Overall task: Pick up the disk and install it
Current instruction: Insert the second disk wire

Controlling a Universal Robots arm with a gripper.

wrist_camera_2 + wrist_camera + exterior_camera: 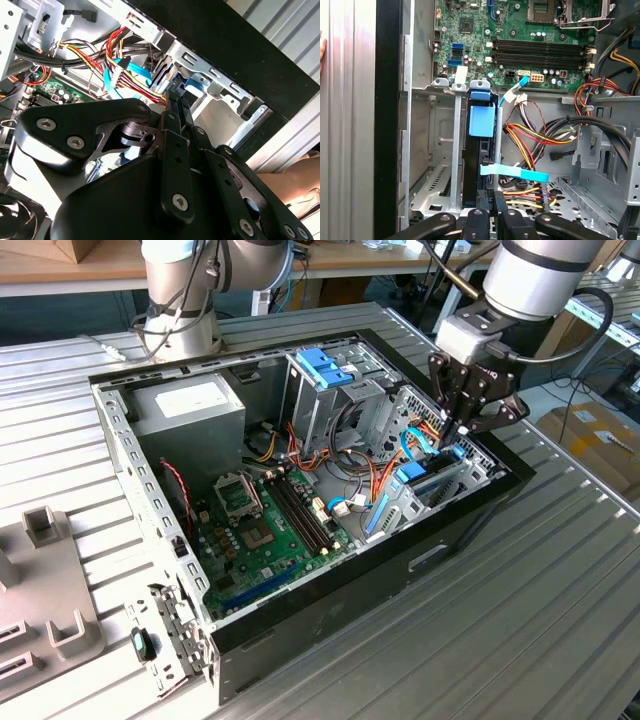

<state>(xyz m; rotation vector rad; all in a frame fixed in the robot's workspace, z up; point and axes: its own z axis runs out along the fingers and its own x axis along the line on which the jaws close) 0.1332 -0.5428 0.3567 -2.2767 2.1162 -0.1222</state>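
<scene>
Robotics lab: slatted metal workbench, cardboard boxes.

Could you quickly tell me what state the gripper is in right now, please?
Gripper: shut on the disk, which stands on edge in the drive bay of the computer case.

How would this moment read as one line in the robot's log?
gripper: shut on disk | disk: on edge in drive bay, light-blue rail showing | computer case: open

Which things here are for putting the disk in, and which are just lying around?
For the job: the disk, standing on edge in the drive bay; the gripper right at it.
Just there: motherboard, power supply, dark blue bracket, cardboard box.
</scene>
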